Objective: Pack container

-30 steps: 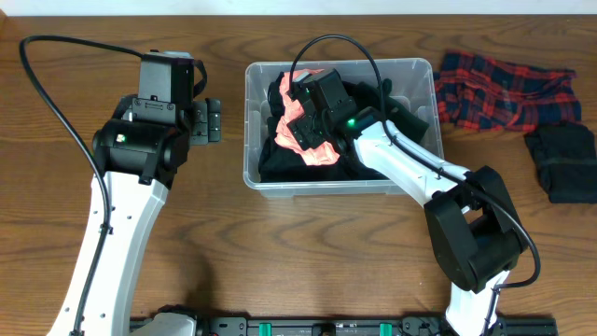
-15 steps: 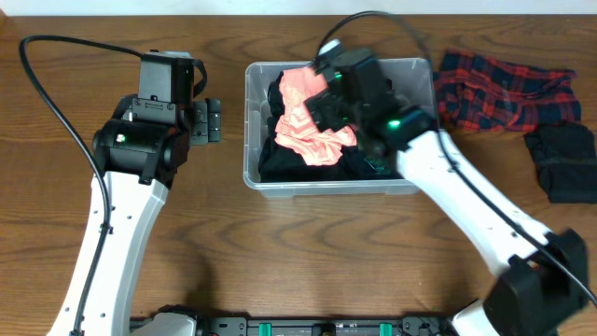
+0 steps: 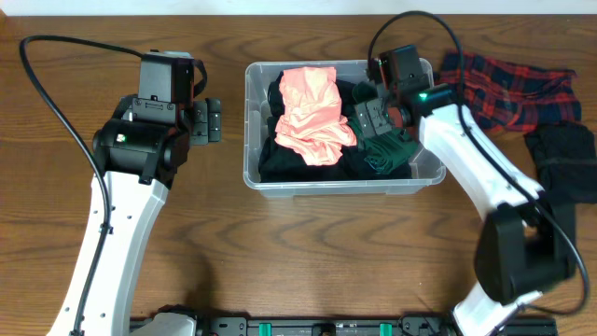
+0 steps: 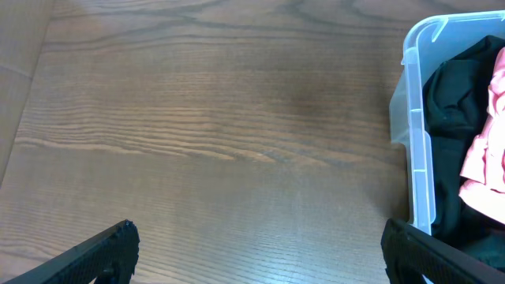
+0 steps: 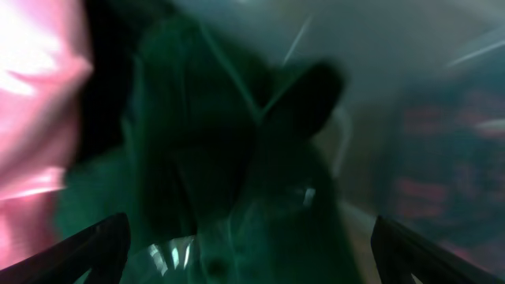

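my left gripper point(image 3: 213, 121) hangs spread just left of the container point(image 3: 250, 140) at mid-table; my right gripper point(image 3: 370, 110), also spread, is over its right half, beside the pink garment point(image 3: 312, 112).

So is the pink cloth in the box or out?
In. The pink cloth lies crumpled on dark clothes inside the container's clear walls.

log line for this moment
left gripper: open, beside container | right gripper: open, over container | pink cloth, green cloth: in container | plaid cloth: on table
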Robot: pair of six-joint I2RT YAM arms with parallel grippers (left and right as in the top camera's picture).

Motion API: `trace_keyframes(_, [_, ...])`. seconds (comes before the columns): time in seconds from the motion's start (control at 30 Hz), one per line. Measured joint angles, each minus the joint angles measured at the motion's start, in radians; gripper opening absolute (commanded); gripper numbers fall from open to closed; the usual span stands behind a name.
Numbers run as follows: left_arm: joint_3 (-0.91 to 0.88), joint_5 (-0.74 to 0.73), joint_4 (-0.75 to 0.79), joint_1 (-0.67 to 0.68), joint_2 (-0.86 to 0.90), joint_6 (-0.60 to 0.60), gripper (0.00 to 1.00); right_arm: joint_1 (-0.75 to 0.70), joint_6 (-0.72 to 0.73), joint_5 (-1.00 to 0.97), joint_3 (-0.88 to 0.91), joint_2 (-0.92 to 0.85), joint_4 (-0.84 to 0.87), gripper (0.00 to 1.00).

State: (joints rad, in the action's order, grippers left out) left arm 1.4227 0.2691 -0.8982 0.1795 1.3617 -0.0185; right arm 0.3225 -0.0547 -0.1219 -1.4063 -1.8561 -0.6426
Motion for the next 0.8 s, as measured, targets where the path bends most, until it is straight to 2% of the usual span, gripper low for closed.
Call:
trace_keyframes(0.13, [0.0,0.0,0.0,0.0,0.0,0.0,0.98,-0.004,0.0,0.043,0.0,-0.08,0.006,0.95])
trace_keyframes(0.4, [0.0,0.0,0.0,0.0,0.0,0.0,0.98,-0.003,-0.003,0.043,0.0,-0.065,0.011,0.96])
trace_keyframes(0.53, [0.0,0.0,0.0,0.0,0.0,0.0,0.98,-0.003,-0.005,0.035,0.0,0.015,0.011,0.96])
trace_keyframes(0.73, [0.0,0.0,0.0,0.0,0.0,0.0,0.98,-0.003,-0.004,0.025,-0.005,0.236,-0.05,0.99])
trace_keyframes(0.77, [0.0,0.0,0.0,0.0,0.0,0.0,0.98,-0.003,-0.002,0.024,-0.006,0.261,-0.071,0.95])
trace_keyframes(0.8, [0.0,0.0,0.0,0.0,0.0,0.0,0.98,-0.003,0.0,0.023,-0.007,0.285,-0.093,0.85])
